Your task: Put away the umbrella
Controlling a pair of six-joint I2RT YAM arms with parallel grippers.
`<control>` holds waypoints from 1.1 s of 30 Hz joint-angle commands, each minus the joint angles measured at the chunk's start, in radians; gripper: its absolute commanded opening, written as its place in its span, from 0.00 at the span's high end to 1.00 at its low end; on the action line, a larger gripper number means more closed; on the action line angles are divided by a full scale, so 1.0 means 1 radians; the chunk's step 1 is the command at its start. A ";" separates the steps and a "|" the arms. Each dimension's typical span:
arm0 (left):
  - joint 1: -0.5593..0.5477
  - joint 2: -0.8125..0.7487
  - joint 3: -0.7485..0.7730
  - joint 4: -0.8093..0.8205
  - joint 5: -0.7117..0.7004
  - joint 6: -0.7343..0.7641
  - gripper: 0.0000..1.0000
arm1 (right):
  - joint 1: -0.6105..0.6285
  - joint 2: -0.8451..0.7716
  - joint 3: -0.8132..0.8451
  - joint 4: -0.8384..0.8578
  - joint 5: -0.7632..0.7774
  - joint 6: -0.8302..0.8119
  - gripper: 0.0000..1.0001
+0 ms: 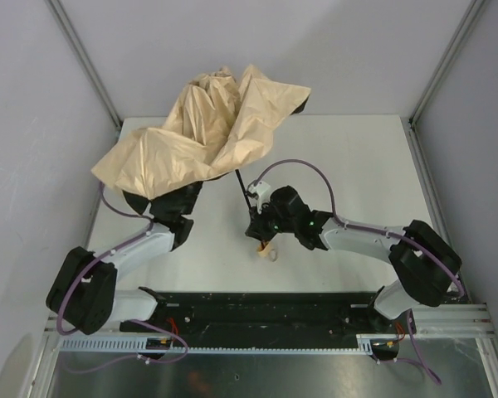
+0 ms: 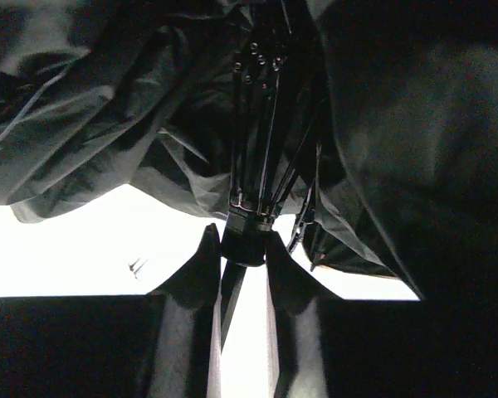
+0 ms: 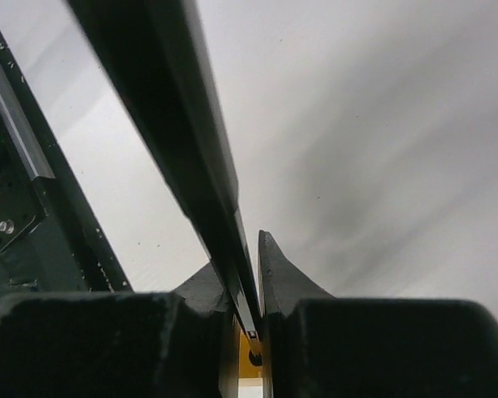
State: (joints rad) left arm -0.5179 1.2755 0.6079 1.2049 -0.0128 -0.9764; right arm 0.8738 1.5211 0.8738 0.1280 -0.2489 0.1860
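Top external: umbrella [image 1: 207, 124] slumps half-open over the table's [image 1: 357, 166] far-left, covering the left end effector [image 2: 241, 236], which pinches its runner [image 2: 247, 236]. Right end effector [image 3: 242, 257] clamps the shaft [image 1: 242, 184] near the handle [image 1: 268, 249].

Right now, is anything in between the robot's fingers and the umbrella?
No, nothing visible. The left fingers pinch the umbrella by its shaft under the ribs; the right fingers pinch the shaft near the handle.

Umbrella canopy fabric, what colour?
Plain beige-tan; the crumpled fabric umbrella canopy shows best in the top external view.
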 commanded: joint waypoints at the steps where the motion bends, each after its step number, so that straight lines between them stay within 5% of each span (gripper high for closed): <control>1: -0.145 0.098 -0.111 -0.282 0.509 -0.027 1.00 | -0.111 -0.034 0.287 0.525 0.193 0.202 1.00; 6: -0.152 0.086 -0.132 -0.282 0.502 -0.024 0.96 | -0.097 -0.028 0.286 0.538 0.197 0.190 1.00; 11: -0.155 -0.046 -0.173 -0.310 0.505 0.006 0.59 | -0.088 -0.070 0.225 0.570 0.225 0.148 1.00; 18: -0.165 -0.368 -0.310 -0.483 0.472 0.038 0.37 | -0.113 -0.095 0.171 0.617 0.244 0.144 1.00; 21: -0.176 -0.492 -0.381 -0.523 0.481 0.034 0.18 | -0.137 -0.105 0.146 0.637 0.218 0.127 1.00; 25: -0.182 -0.699 -0.449 -0.547 0.563 0.036 0.23 | -0.212 -0.106 0.114 0.645 0.042 0.075 1.00; 29: -0.181 -0.869 -0.359 -0.595 0.753 0.082 0.21 | -0.291 -0.108 0.082 0.591 -0.171 -0.027 1.00; 33: -0.180 -0.911 -0.099 -0.768 0.831 0.188 0.03 | -0.309 -0.141 0.060 0.431 -0.318 -0.194 1.00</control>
State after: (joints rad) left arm -0.6941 0.3969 0.2539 0.5514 0.6777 -0.9146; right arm 0.5713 1.4521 0.9440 0.6083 -0.3359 0.1890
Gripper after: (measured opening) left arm 0.917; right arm 0.108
